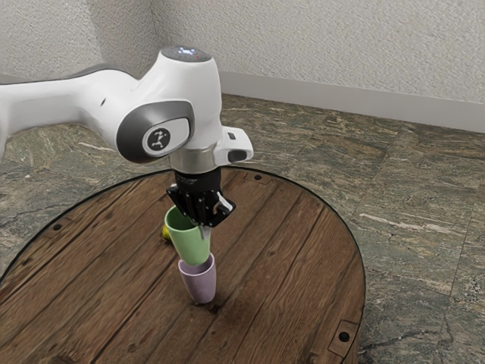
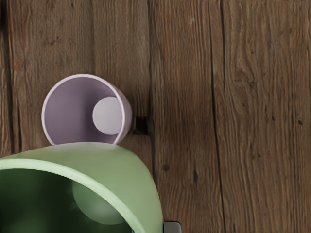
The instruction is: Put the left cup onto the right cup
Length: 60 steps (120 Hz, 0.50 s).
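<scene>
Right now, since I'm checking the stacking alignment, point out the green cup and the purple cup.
green cup (image 1: pixel 187 238), exterior view, outer side wall.
purple cup (image 2: pixel 68 112), wrist view, inner wall.

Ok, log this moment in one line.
jaws: shut on green cup rim | green cup: tilted, above purple cup | release: not yet

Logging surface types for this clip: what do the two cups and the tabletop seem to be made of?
Green cup: probably plastic, matte; even colour, soft shading.
Lilac cup: likely the same; smooth, uniform walls.
Tabletop: wood, dark and weathered; plank seams, grain and cracks show.
</scene>
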### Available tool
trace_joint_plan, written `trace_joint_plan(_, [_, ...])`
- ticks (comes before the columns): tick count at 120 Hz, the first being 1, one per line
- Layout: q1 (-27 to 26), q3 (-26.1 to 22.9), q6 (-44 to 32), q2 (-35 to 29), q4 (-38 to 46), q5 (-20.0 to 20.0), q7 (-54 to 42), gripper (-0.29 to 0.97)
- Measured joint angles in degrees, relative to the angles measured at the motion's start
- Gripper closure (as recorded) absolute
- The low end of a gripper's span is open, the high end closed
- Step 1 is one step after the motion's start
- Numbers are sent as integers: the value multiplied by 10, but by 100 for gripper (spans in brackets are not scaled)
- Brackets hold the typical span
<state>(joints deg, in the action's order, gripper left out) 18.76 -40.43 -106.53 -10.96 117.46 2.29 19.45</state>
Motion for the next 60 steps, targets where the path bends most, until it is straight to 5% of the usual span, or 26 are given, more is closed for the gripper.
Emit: trace_joint_plan(60, [-8, 20, -12, 43, -17, -29, 26, 78])
